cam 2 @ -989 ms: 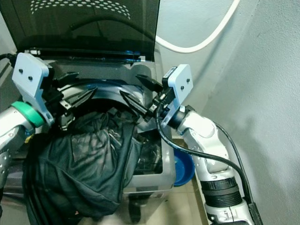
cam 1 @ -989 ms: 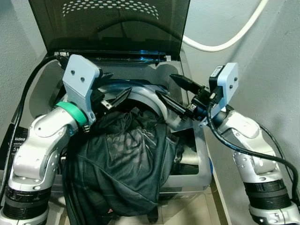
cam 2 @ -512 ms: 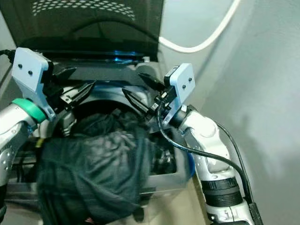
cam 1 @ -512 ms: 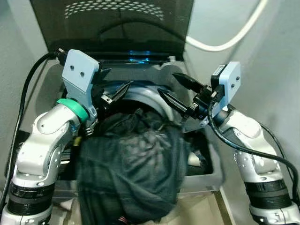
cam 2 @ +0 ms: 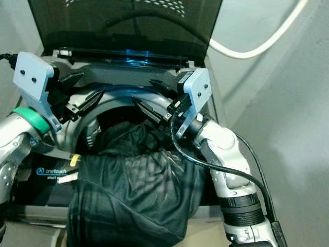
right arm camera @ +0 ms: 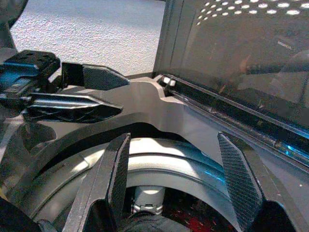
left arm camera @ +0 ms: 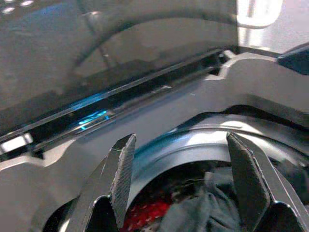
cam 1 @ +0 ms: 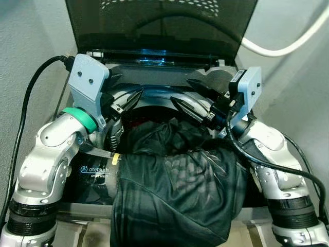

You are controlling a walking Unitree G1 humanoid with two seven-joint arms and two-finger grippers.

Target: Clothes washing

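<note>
A grey top-loading washing machine stands before me with its dark lid raised. A dark garment lies bunched in the drum mouth and hangs over the front rim. Part of it shows inside the drum beside something red. My left gripper hovers open over the left rear of the drum opening, holding nothing; the left wrist view shows it facing the lid hinge. My right gripper hovers open over the right rear of the opening, also holding nothing.
A white hose runs along the wall at the right. A black cable loops down the left side. The machine's front panel carries a label. Grey walls close in on both sides.
The whole picture has shifted, so the camera moved and now shows the machine further right. The dark garment still lies in about the same place on the front rim. Both grippers stay open.
</note>
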